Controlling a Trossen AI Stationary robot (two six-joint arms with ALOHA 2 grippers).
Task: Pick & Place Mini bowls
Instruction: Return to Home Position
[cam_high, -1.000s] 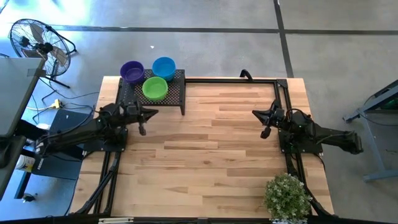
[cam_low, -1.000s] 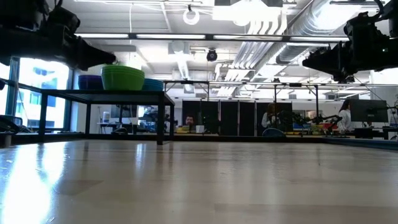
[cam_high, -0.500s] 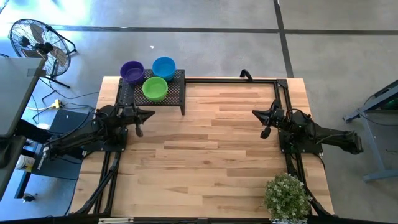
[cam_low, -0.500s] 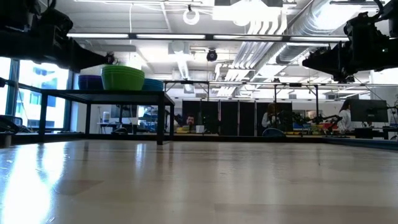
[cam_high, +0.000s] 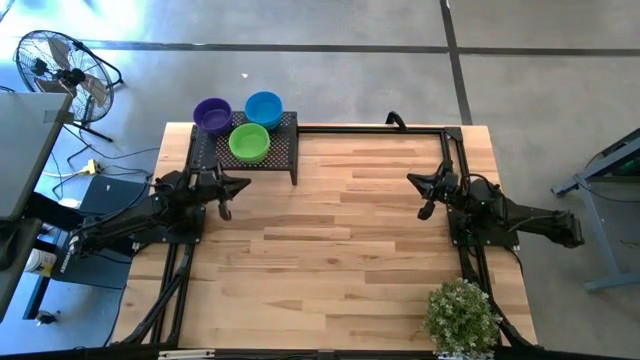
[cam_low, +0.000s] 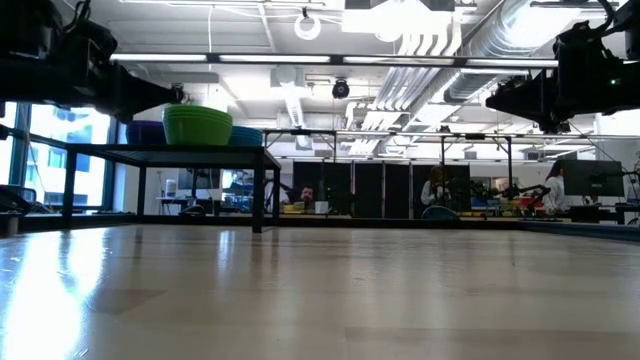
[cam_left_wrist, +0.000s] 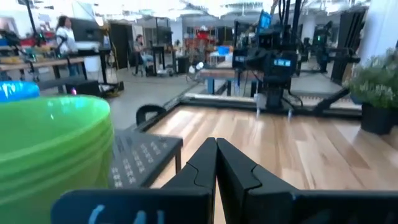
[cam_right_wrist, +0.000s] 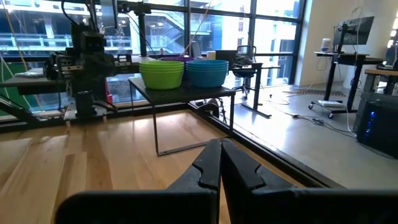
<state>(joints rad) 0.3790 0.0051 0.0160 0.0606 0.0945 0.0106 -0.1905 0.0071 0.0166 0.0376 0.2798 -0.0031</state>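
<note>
Three stacks of mini bowls stand on top of the black mesh rack (cam_high: 282, 156) at the table's far left: purple (cam_high: 212, 115), blue (cam_high: 264, 107) and green (cam_high: 249, 142). The green stack also shows in the low view (cam_low: 198, 126), the left wrist view (cam_left_wrist: 50, 155) and the right wrist view (cam_right_wrist: 161, 73). The blue stack shows there too (cam_right_wrist: 206, 71). My left gripper (cam_high: 243, 183) is shut and empty, just near of the rack, at about its top's height (cam_left_wrist: 216, 146). My right gripper (cam_high: 410, 181) is shut and empty at the table's right, pointing toward the rack (cam_right_wrist: 221, 146).
A small green potted plant (cam_high: 462, 315) stands at the table's near right corner. A black tube frame (cam_high: 370, 128) runs along the far and side edges. A fan (cam_high: 60, 65) stands on the floor off the far left. Bare wood (cam_high: 330, 235) lies between the arms.
My left gripper has drawn back a little toward the table's left edge, staying shut and level. The bowls and the rack have not moved.
</note>
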